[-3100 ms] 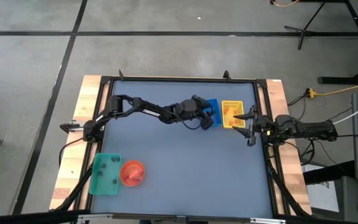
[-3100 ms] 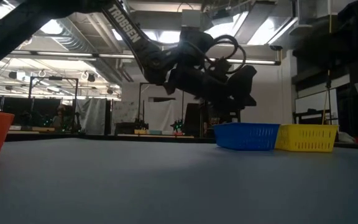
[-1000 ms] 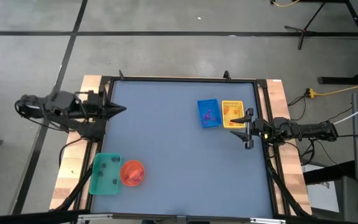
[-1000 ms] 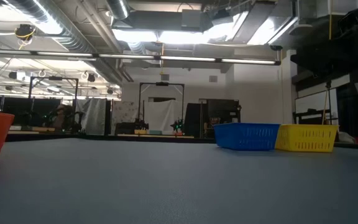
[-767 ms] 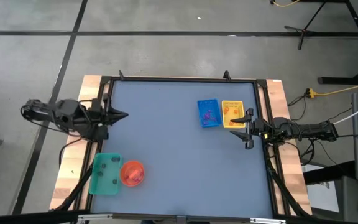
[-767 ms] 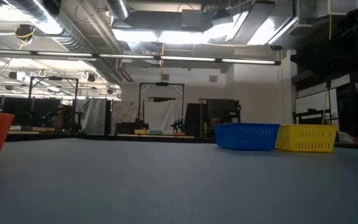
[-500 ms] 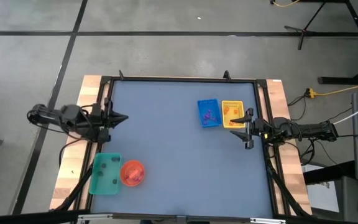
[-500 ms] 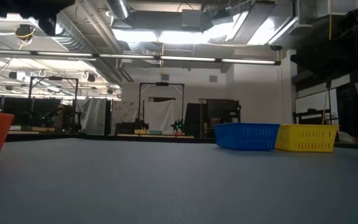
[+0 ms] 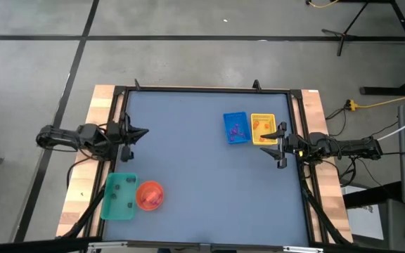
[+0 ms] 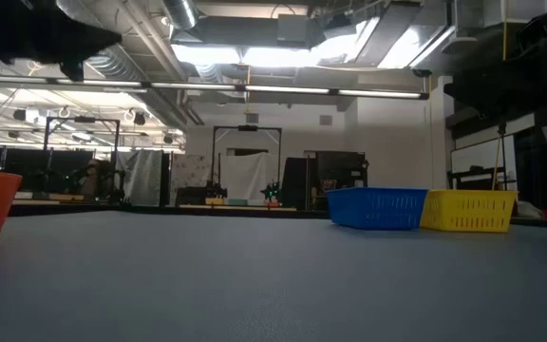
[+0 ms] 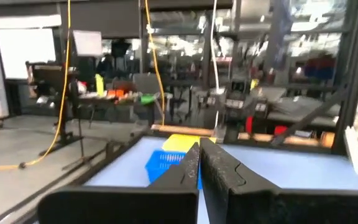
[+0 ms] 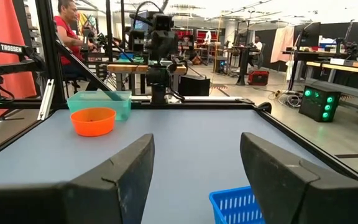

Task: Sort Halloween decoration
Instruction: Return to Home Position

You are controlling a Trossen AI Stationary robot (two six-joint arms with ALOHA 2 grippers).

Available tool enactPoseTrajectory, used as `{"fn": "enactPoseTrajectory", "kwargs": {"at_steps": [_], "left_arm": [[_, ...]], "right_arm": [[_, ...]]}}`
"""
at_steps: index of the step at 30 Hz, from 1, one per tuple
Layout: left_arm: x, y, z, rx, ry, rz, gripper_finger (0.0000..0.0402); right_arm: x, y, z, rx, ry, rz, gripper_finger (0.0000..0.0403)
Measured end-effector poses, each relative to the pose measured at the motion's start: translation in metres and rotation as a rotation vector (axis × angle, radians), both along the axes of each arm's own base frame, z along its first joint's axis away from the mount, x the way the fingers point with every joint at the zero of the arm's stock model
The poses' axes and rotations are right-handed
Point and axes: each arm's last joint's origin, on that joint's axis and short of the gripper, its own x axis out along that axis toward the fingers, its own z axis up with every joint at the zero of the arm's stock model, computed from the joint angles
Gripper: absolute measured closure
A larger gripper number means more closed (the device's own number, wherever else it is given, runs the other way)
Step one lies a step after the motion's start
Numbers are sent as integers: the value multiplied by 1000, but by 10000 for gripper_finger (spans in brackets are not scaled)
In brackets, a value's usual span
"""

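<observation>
Grey-blue worktop [image 9: 202, 169] carries 3 trays and 1 bowl; the blue tray [image 9: 235, 128] has the yellow tray [image 9: 262, 129] just beside it, on the right arm's side; the green tray [image 9: 120, 196] and the orange bowl [image 9: 150, 195] sit together well apart from the blue tray, toward the left arm's corner. Of the Halloween decoration, purple pieces [image 9: 235, 130] lie in the blue tray, orange pieces [image 9: 261, 126] in the yellow, dark pieces [image 9: 122, 190] in the green.

The right claw [image 9: 280, 145] hangs just past the yellow tray from the blue tray, spread wide and empty; the left claw [image 9: 138, 132], well apart from the blue tray at the worktop's left edge, is pressed together on nothing.

From the low view the tray walls hide every piece; only the high view shows them; the right wrist view alone shows a person [image 12: 73, 31] seated beyond the worktop.
</observation>
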Motion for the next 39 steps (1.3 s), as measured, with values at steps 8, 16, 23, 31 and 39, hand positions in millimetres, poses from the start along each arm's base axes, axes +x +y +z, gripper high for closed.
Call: {"fn": "enactPoseTrajectory", "kwargs": {"at_steps": [8,16,23,31,39], "left_arm": [[10,6,-29,-5,8,37,401],[14,10,-44,-48,64,-9,401],[14,10,-48,13,123,-41,401],[15,9,-49,74,148,-73,401],[15,10,-49,72,148,-63,401]], "right_arm": [[0,0,0,0,0,0,164],[0,0,0,0,0,0,164],[0,0,0,-1,3,-1,164],[0,0,0,-1,3,-1,164],[0,0,0,-1,3,-2,164]]}}
